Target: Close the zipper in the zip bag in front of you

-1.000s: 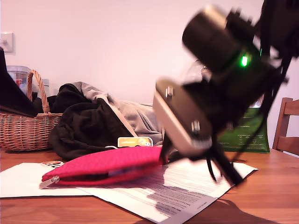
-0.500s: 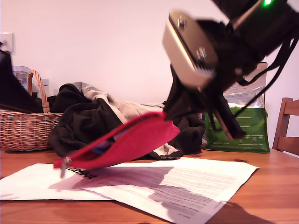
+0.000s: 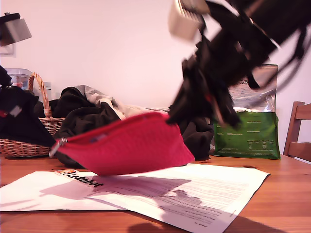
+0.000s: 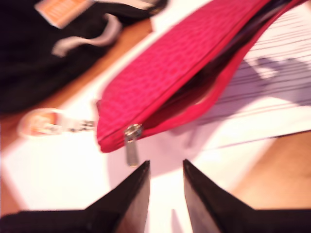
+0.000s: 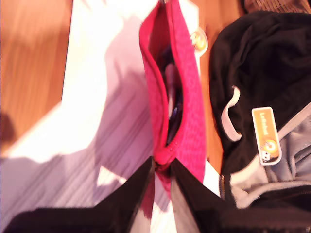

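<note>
Zip bag (image 3: 133,143), red, gaping, clear of printed papers (image 3: 194,189); one end pinched in second gripper (image 5: 163,167). First gripper (image 4: 165,167) slightly parted, empty, near silver pull tab (image 4: 131,145) of zipper (image 5: 170,104).

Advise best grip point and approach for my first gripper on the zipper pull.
Take the silver pull tab by its flat faces. It dangles free below the zip bag corner, straight ahead of my first gripper, whose jaws are open. My second gripper pinches the opposite end, holding the bag lifted.
</note>
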`<state>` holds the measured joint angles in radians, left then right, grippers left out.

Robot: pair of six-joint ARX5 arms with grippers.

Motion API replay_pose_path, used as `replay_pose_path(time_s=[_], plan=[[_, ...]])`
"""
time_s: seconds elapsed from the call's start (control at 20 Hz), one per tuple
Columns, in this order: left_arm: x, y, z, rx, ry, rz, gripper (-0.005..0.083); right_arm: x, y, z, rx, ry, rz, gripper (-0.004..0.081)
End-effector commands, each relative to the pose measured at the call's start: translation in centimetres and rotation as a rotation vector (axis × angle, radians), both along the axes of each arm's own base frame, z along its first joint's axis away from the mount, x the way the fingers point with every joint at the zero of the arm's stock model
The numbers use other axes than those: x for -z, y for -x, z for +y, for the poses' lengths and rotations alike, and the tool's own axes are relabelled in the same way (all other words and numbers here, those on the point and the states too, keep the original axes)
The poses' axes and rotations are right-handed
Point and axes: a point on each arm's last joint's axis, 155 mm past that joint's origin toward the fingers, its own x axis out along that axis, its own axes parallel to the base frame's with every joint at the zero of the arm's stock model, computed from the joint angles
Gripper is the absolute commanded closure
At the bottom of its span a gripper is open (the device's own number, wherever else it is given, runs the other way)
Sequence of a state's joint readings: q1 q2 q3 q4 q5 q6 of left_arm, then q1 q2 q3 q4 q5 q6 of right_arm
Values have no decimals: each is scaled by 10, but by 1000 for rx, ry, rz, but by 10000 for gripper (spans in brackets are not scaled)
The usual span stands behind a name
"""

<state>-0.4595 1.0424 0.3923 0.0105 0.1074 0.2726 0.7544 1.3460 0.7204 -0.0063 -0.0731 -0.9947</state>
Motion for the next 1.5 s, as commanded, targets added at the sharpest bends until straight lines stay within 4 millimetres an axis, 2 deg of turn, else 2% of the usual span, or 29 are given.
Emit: replay_pose_path(time_s=[0.0, 0.25, 0.4, 0.7, 0.95, 1.25, 1.45], plan=[[3, -2, 6, -1, -49, -33, 585, -23, -5, 8, 5, -52, -5, 782], [-6, -16, 19, -54, -118, -114, 570, -25, -2, 8, 13, -51, 44, 782], [-5, -18, 19, -56, -118, -115, 570, -25, -2, 8, 16, -55, 46, 782], [12, -22, 16, -51, -133, -81, 570, -27, 0, 10, 24, -92, 82, 782], [5, -33, 14, -67, -118, -128, 570, -27, -1, 10, 25, -92, 82, 782], [6, -30, 9, -71, -72, -99, 579, -27, 0, 10, 24, -92, 82, 782], [20, -28, 7, -59, -77, -55, 629, -28, 2, 13, 9, -99, 90, 782]])
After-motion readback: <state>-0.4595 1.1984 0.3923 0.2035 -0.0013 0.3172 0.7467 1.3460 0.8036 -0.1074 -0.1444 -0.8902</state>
